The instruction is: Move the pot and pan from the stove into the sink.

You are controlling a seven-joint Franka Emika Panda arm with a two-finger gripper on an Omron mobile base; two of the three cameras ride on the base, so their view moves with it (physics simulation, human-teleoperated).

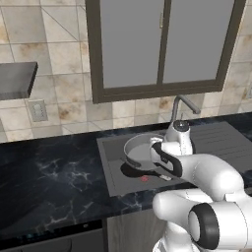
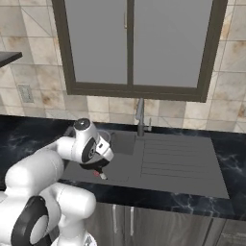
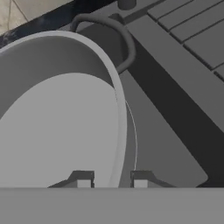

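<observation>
Right now I see my gripper (image 3: 109, 180) clamped on the rim of the pot (image 3: 57, 118). It sits low inside the sink (image 1: 110, 170).

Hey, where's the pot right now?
The pot is over the sink basin, left of the faucet in the left base view, with the gripper shut on its rim; a black pan lies just beneath it.

The pot (image 1: 139, 150) was light grey with a paler inside. The sink (image 1: 112, 170) was dark grey, its drainboard (image 2: 175, 158) ridged. The counter (image 1: 49, 182) was black marble with white veins. Wall tiles (image 1: 59, 59) were mottled beige; the window frame (image 1: 93, 54) was dark brown.
</observation>
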